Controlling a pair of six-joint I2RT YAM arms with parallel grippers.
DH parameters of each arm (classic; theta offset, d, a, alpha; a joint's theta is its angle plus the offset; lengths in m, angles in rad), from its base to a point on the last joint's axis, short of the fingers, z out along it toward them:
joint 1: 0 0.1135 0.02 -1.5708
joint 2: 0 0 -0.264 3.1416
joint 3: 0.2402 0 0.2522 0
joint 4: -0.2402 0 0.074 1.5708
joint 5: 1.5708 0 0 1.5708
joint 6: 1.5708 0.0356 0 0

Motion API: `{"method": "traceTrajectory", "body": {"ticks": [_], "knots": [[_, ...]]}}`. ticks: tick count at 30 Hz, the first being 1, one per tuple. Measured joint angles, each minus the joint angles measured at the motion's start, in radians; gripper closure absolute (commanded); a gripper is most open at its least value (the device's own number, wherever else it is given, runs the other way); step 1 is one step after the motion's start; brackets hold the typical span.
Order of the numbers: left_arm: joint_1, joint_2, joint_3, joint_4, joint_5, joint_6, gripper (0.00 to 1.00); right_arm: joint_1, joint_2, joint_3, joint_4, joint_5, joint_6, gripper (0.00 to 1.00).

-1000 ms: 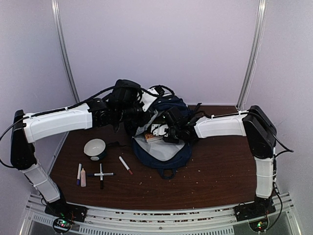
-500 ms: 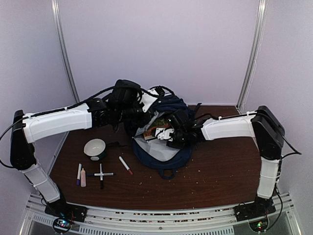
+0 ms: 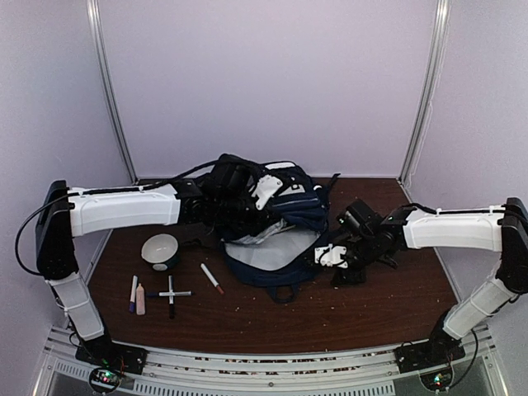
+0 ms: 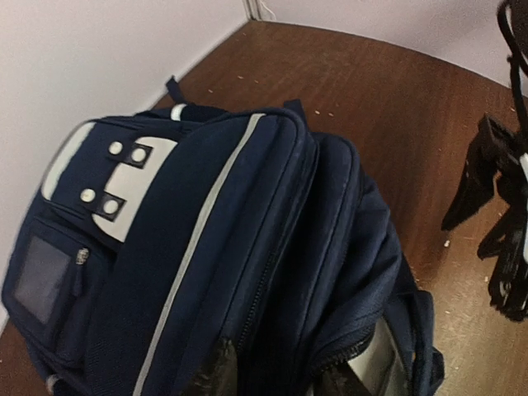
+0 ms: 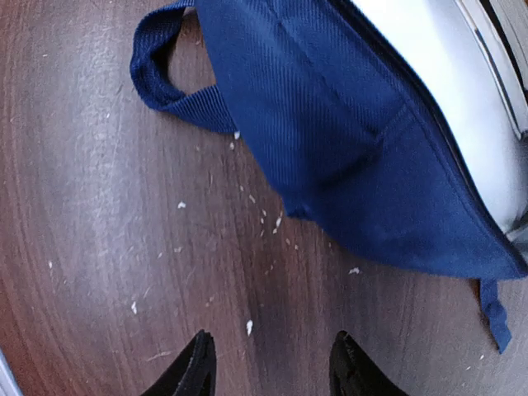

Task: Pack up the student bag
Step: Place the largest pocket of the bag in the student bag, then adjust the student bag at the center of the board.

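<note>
The student bag (image 3: 285, 206) is navy with white stripes and lies in the middle of the table, its light grey lining (image 3: 272, 257) showing at the front. My left gripper (image 3: 246, 219) is at the bag's top left. In the left wrist view its dark fingertips (image 4: 206, 371) are opening at a fold of the bag (image 4: 206, 206) by the zip. My right gripper (image 3: 328, 256) is open and empty, low over bare table just right of the bag. In the right wrist view its fingers (image 5: 196, 367) straddle bare wood, with the bag (image 5: 346, 140) and its carry loop (image 5: 161, 70) beyond.
A white bowl (image 3: 161, 250) stands left of the bag. Several markers lie near the front left: one white with a red tip (image 3: 212, 278), two crossed (image 3: 171, 294), two side by side (image 3: 136, 295). Walls and metal posts close the back and sides.
My right gripper has pulled out of the bag's opening and moved right, down to the table; the item it held is gone from it. My left arm has lowered, and the bag's top has dropped forward.
</note>
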State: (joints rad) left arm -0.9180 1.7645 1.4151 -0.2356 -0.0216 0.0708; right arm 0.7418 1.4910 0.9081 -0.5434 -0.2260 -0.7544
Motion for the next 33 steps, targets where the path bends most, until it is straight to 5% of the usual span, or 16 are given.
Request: {"method": "traceTrajectory", "body": {"ticks": [6,9,15,20,29,33], "knots": [[-0.03,0.037,-0.056,-0.025,0.11,-0.043,0.41,-0.138,-0.036,0.135,-0.183,-0.129,-0.004,0.53],[-0.052,0.007,-0.122,-0.026,0.14,-0.05,0.13,-0.19,-0.035,0.271,-0.23,-0.167,-0.008,0.53],[-0.066,-0.212,-0.317,-0.038,0.148,-0.077,0.02,-0.243,0.045,0.526,-0.213,-0.272,0.076,0.53],[-0.035,-0.408,-0.435,-0.052,0.068,-0.125,0.02,-0.245,0.208,0.626,-0.133,-0.38,0.217,0.55],[0.27,-0.43,-0.541,-0.08,0.061,-0.213,0.32,-0.245,0.427,0.697,-0.096,-0.497,0.388,0.59],[0.308,-0.35,-0.523,-0.082,0.131,-0.208,0.44,-0.245,0.43,0.697,-0.097,-0.539,0.412,0.59]]}}
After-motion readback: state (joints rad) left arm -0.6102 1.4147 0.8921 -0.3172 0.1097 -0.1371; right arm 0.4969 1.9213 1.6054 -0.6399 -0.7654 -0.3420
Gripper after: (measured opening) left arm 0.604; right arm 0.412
